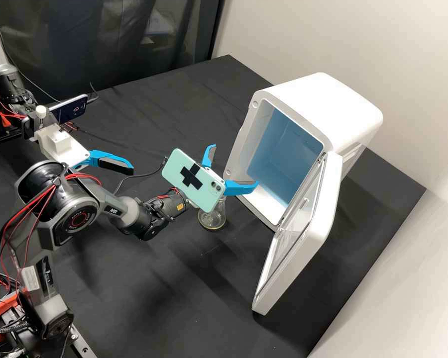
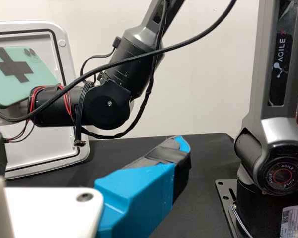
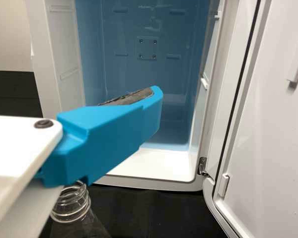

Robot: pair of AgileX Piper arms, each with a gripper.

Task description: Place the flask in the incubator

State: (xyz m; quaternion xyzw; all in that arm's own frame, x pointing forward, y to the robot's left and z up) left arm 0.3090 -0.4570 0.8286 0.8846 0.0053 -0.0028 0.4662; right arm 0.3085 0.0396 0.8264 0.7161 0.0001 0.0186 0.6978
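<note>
A clear glass flask [image 1: 213, 218] with a little yellowish liquid stands upright on the black bench, just in front of the incubator's opening. The white incubator [image 1: 333, 112] has a blue inside [image 3: 154, 64], and its door [image 1: 296, 233] is swung wide open. My right gripper [image 1: 228, 171] hangs open just above the flask, its fingers level with the lower front of the opening. In the right wrist view one blue finger [image 3: 114, 129] sits over the flask's neck [image 3: 69, 204]. My left gripper [image 1: 115, 164] is open and holds nothing, at the back left, far from the flask.
A mint-green phone [image 1: 194, 180] is strapped to the right wrist and hides part of the flask's neck. The left arm's base, cables and another phone [image 1: 69, 108] fill the back left corner. The bench's right edge [image 1: 383, 238] runs close behind the incubator.
</note>
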